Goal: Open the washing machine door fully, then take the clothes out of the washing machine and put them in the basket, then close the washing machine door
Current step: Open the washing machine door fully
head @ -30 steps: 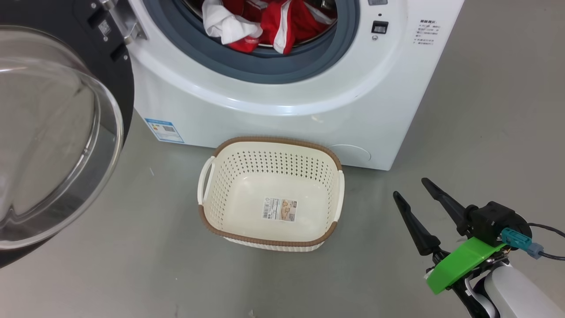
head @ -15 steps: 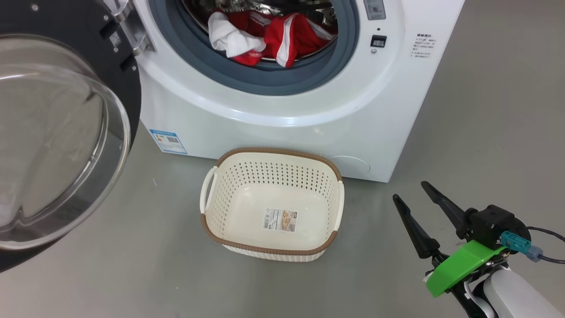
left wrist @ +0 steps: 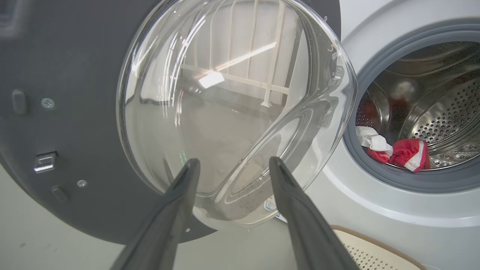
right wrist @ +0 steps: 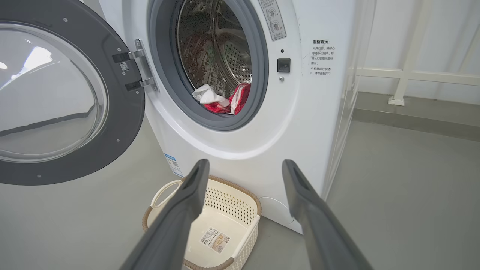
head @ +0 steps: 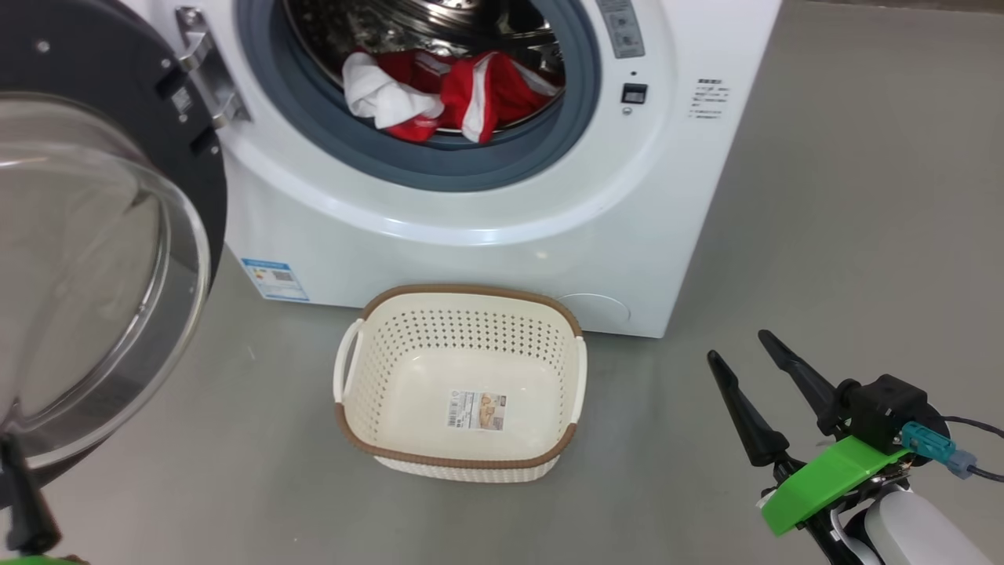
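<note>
White metal forms the one washing machine (head: 471,235). Its single round door (head: 86,259) stands swung wide to the left on a metal hinge (head: 208,78), a black rim around a clear domed glass. Inside the steel drum (head: 439,23) lie the clothes (head: 471,94), one red and white bundle resting low against the grey gasket (head: 439,165); whether it is one piece or more I cannot tell. One cream basket (head: 463,292) sits on the grey floor (head: 784,235) just in front of the machine, with two white handles and one paper label (head: 477,410) on its bottom, and no clothes in it. One small blue label (head: 274,280) is on the machine front, low at the left. Two grippers are visible. The left gripper (left wrist: 233,161) points at the lower part of the door glass with its two fingers spread far apart and nothing between them; if the tips touch the glass I cannot tell. The right gripper (head: 736,345) hangs above the floor, to the right of the basket and apart from it, its fingers also wide apart, gripping nothing and touching nothing.
</note>
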Robot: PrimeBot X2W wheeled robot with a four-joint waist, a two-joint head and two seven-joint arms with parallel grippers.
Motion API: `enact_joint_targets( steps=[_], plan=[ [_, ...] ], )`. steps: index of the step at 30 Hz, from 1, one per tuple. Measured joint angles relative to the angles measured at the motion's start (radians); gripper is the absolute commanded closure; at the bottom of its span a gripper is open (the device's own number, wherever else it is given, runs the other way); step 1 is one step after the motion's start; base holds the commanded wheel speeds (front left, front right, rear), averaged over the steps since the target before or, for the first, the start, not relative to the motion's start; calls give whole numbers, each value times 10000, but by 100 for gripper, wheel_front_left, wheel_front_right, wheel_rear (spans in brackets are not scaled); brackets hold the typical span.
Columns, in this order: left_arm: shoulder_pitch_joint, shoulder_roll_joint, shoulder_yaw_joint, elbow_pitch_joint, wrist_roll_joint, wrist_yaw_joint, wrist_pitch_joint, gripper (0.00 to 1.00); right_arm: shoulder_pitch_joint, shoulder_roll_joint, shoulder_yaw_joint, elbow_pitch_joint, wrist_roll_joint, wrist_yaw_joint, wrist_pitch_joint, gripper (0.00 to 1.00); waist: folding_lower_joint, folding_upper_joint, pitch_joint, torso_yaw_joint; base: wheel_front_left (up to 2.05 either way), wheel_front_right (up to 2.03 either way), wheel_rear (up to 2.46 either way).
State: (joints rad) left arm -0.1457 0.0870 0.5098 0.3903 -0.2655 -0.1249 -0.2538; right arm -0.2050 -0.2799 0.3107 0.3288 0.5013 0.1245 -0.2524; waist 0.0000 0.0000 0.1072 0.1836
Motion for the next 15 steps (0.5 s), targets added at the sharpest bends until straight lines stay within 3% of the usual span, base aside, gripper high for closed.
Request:
enact_joint_targets(
  steps=[15],
  plan=[
    [1193, -234, -1931, -1559, 73, -2, -2, 0, 239, 217, -539, -161, -33, 0, 0, 0, 0, 0, 43, -1112, 0, 0, 0]
  ],
)
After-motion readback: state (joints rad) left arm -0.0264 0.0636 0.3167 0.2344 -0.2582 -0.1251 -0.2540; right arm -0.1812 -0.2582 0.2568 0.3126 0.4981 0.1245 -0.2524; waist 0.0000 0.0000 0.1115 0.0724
